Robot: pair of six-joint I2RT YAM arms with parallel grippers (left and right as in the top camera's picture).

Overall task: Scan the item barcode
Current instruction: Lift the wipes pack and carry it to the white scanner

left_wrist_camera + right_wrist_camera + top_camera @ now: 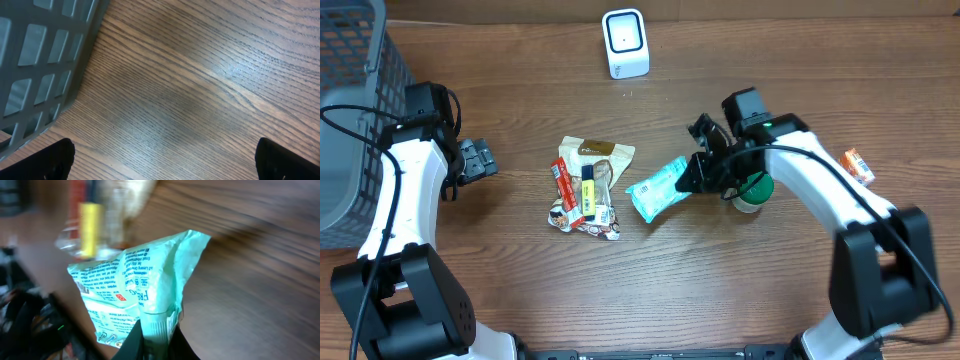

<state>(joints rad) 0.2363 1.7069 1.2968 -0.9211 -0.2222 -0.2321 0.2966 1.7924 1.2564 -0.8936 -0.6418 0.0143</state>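
Observation:
A light teal snack packet (658, 188) with printed text is held up just right of the table's middle. My right gripper (695, 175) is shut on the packet's right end. In the right wrist view the crimped edge of the teal packet (135, 290) is pinched between the two dark fingers (131, 342). A white barcode scanner (625, 43) stands upright at the far edge of the table. My left gripper (480, 160) hangs open over bare wood at the left, its fingertips (55, 159) far apart and nothing between them. No barcode is legible in any view.
A pile of snack wrappers (588, 188) lies left of the teal packet. A green-lidded jar (753, 192) stands under the right arm. A small orange packet (858, 165) lies at far right. A grey mesh basket (355, 110) fills the left edge, also in the left wrist view (45, 60).

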